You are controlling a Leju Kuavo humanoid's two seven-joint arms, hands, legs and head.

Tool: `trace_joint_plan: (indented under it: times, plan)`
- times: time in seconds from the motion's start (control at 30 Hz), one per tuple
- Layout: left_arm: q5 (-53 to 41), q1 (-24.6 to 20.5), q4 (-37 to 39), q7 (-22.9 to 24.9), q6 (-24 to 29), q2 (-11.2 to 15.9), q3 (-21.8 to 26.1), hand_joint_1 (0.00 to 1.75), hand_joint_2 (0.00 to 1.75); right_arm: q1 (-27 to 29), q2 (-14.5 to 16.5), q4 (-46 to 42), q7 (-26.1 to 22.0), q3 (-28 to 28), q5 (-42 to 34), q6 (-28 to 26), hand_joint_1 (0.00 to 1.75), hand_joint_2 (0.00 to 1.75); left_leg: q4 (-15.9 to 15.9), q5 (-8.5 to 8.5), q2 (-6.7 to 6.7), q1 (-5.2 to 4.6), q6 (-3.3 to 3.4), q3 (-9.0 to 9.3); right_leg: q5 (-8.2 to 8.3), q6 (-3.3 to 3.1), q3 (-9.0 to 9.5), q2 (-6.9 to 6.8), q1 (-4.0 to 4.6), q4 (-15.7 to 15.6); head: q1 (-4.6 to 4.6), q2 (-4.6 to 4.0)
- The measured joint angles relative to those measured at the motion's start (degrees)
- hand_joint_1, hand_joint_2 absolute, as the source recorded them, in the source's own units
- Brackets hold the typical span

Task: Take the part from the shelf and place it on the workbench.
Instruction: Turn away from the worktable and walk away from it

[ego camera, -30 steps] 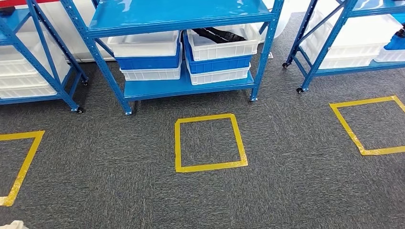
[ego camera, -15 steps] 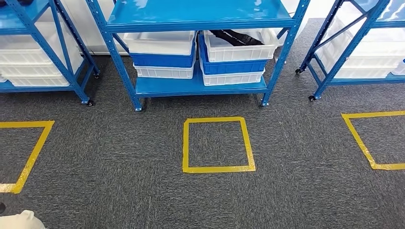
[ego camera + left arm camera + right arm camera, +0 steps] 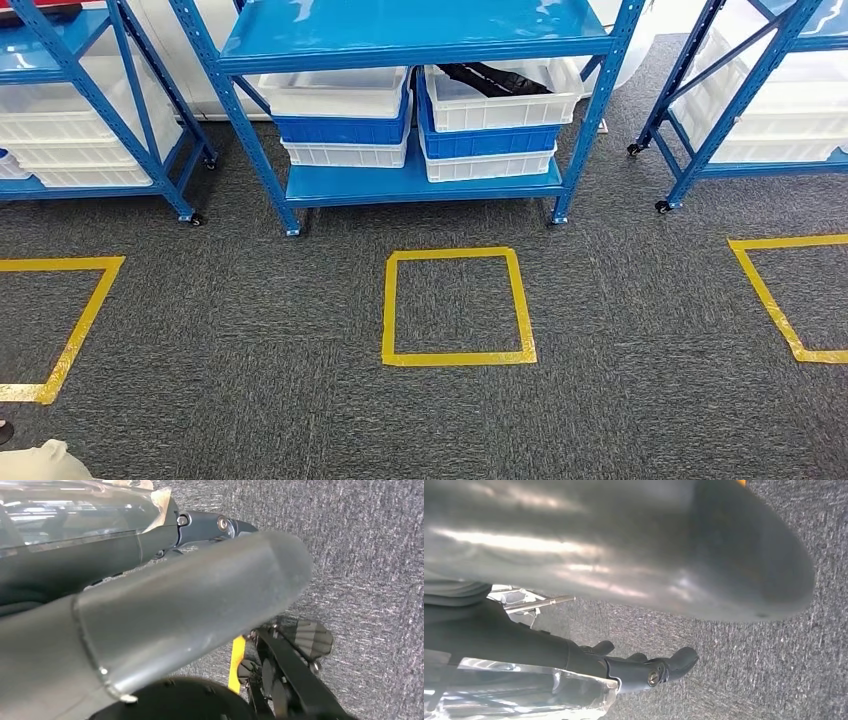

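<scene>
Three views, head first: blue shelf [image 3: 420, 180] ahead; dark part [image 3: 495, 78] lies in its upper right white bin [image 3: 500, 105].
Left wrist: left hand [image 3: 210, 527] empty, spread unclear.
Right wrist: right hand [image 3: 644, 667] empty, spread unclear.
Risk: stopping off the yellow square [image 3: 458, 306] likely spoils the reach.

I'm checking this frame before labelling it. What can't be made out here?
- Dark part in the upper white bin, head view: the shelf deck above cuts it off, so its shape is unclear.
- Left hand, left wrist view: the thumb covers the fingers.
- Right hand, right wrist view: palm hidden, grip unclear.
</scene>
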Motion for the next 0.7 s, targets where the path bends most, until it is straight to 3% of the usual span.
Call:
trace_joint_plan:
  times: [0.07, 0.1, 0.17, 0.27, 0.33, 0.43, 0.5, 0.53, 0.57, 0.63, 0.7]
  plan:
    - [-0.01, 0.02, 0.00, -0.08, -0.01, 0.01, 0.00, 0.00, 0.00, 0.02, -0.01, 0.00, -0.02, -0.09, 0.00, 0.01, 0.00, 0.00, -3.15, 2.76, 0.00, -0.17, 0.74, 1.23, -0.11, -0.14, 0.20, 0.00, 0.34, -0.01, 0.00, 0.00]
    - [0.00, 0.00, 0.00, -0.15, -0.03, 0.02, 0.00, 0.00, 0.00, 0.02, 0.02, 0.00, -0.04, -0.10, 0.01, 0.01, 0.00, 0.00, -6.82, 4.79, 0.07, -0.41, 1.36, 2.99, -0.15, -0.20, 0.32, 0.01, 0.46, -0.04, 0.01, 0.00]
    - [-0.01, -0.11, -0.01, -0.35, -0.13, 0.10, 0.00, 0.00, 0.00, -0.02, 0.08, 0.00, -0.10, -0.12, 0.04, 0.01, 0.00, 0.00, -13.12, 6.96, 0.49, -1.05, 2.50, 6.04, -0.30, -0.12, 0.47, -0.03, 0.77, -0.09, 0.03, 0.00]
    - [0.01, -0.21, -0.01, -0.91, -0.71, 0.19, 0.01, 0.00, 0.00, -0.09, 0.17, -0.01, -0.46, -0.12, 0.14, 0.06, 0.00, 0.00, -15.70, 7.11, 0.66, -1.70, 3.27, 7.20, -0.44, 0.32, 0.66, -0.45, 0.89, -0.55, 0.03, 0.00]
    - [0.05, -0.17, 0.00, -1.27, -1.19, 0.22, 0.02, 0.00, 0.00, -0.13, 0.16, -0.02, -0.80, -0.12, 0.25, 0.08, 0.00, 0.00, -17.10, 7.79, 0.46, -1.53, 3.48, 8.06, -1.08, 0.57, 0.38, -0.47, 1.01, 0.47, 0.10, 0.00]
    - [0.07, -0.20, 0.01, -1.46, -1.45, 0.25, 0.02, 0.00, 0.00, -0.12, 0.01, -0.02, -1.01, -0.13, 0.31, 0.08, 0.00, 0.00, -18.21, 8.40, 0.28, -1.25, 3.83, 8.68, -5.03, 0.16, -3.91, 0.04, 0.86, 9.17, 0.31, 0.00]
    - [0.09, -0.16, 0.01, -1.48, -1.54, 0.25, 0.02, 0.00, 0.00, -0.02, -0.03, -0.02, -1.03, -0.14, 0.31, 0.08, 0.00, 0.00, -18.18, 8.33, 0.05, -1.30, 3.86, 8.68, -6.46, 0.49, -6.94, 0.16, 0.57, 14.46, 0.37, 0.00]
    - [0.13, -0.14, 0.01, -1.51, -1.68, 0.25, 0.02, 0.00, 0.00, 0.05, -0.06, -0.02, -1.05, -0.14, 0.31, 0.08, 0.00, 0.00, -18.14, 8.24, -0.12, -1.28, 3.79, 8.71, -5.88, 1.02, -7.18, 0.18, 0.43, 14.41, 0.41, 0.00]
    - [0.20, -0.12, 0.01, -1.56, -1.84, 0.25, 0.02, 0.00, 0.00, 0.13, -0.11, -0.02, -1.08, -0.14, 0.33, 0.08, 0.00, 0.00, -18.05, 8.13, -0.28, -1.24, 3.64, 8.80, -4.45, 1.68, -6.25, 0.18, 0.25, 12.06, 0.45, 0.00]
    - [0.37, -0.10, 0.01, -1.69, -2.14, 0.25, 0.02, 0.00, 0.00, 0.14, -0.20, -0.02, -1.20, -0.14, 0.40, 0.08, 0.00, 0.00, -17.49, 7.61, -0.49, -1.28, 3.00, 8.88, -1.10, 2.68, -2.88, 0.19, -0.15, 4.32, 0.48, 0.00]
    - [0.44, -0.10, 0.01, -1.85, -2.22, 0.26, 0.02, 0.00, 0.00, 0.00, -0.18, -0.02, -1.32, -0.14, 0.49, 0.08, 0.00, 0.00, -16.86, 6.75, -0.57, -1.43, 2.25, 8.87, 0.41, 2.15, -0.86, 0.26, -0.28, -0.09, 0.36, 0.00]
